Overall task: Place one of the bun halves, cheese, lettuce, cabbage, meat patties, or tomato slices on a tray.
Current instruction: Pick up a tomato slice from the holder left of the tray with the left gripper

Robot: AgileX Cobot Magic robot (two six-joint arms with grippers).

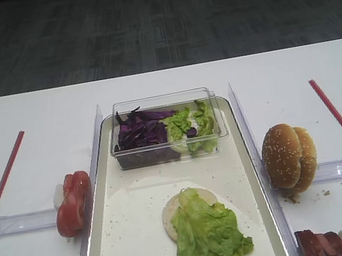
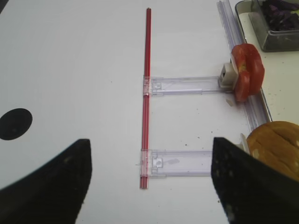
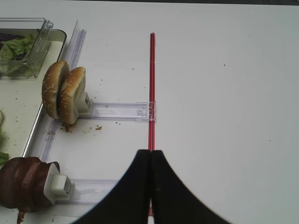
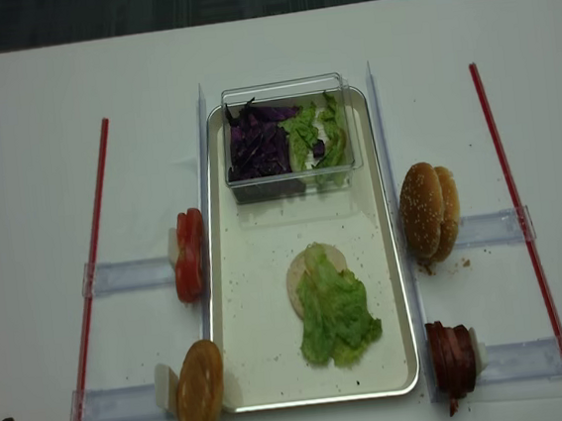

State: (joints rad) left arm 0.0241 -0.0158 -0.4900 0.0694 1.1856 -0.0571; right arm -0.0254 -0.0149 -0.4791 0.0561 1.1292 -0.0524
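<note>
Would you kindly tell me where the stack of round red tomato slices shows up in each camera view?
Exterior high: the round red tomato slices stand on edge at left-centre, just outside the silvery metal tray.
Right wrist: not in view.
Left wrist: upper right, at the end of a clear plastic rail.
Realsense: left of centre, beside the tray's left rim.
Shared landmark: the left red strip.

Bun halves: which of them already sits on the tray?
The pale bun half lying flat mid-tray, partly under the lettuce. The sesame bun halves stand on edge right of the tray; the plain brown bun half stands at its near-left corner.
</note>
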